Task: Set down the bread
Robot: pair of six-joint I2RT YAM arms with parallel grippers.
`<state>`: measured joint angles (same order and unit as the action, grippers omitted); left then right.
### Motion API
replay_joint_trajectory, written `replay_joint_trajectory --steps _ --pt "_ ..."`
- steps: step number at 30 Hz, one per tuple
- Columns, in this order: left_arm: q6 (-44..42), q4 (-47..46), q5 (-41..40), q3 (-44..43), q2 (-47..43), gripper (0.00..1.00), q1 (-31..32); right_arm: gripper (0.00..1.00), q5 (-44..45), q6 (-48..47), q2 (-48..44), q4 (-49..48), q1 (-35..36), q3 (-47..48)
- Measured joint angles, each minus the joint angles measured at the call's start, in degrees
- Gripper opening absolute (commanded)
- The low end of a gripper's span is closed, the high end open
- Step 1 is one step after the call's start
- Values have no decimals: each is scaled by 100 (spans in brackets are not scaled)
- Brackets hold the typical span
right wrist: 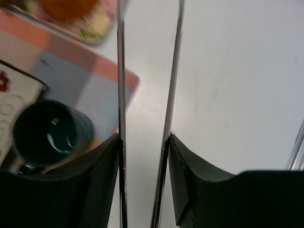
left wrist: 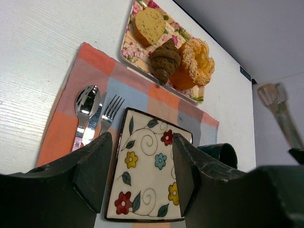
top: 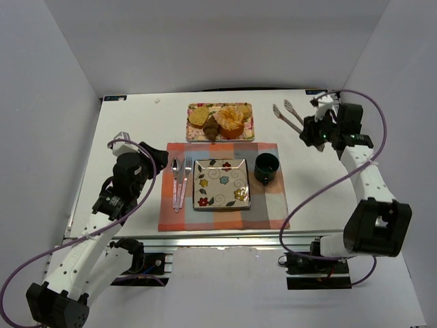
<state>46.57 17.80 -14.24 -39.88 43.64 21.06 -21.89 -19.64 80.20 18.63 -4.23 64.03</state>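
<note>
Four breads lie on a floral tray at the back, among them a round bun, a brown croissant and an orange sugared bread. The flowered square plate on the checked placemat is empty. My right gripper is part open around metal tongs, right of the tray; the tongs' arms stand apart against my fingers. My left gripper is open and empty at the placemat's left edge. In the left wrist view its jaws frame the plate, with the croissant beyond.
A dark green mug stands right of the plate, also in the right wrist view. A spoon and fork lie left of the plate. White walls enclose the table on three sides.
</note>
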Motion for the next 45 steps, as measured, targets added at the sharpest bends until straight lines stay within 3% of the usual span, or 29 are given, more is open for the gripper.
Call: replay_joint_trajectory --steps 9,21,28,45 --pt "-4 37 -17 0 -85 64 0 53 -719 -660 -201 529 1687 883" --pt "79 179 -175 7 -566 65 0 50 164 -1899 990 1043 3565 1753" --pt "107 229 -258 68 -651 65 0 48 931 -2461 2223 1429 3644 3126" --pt "138 232 -293 197 -673 66 0 49 1469 -3038 2894 1864 3613 3709"
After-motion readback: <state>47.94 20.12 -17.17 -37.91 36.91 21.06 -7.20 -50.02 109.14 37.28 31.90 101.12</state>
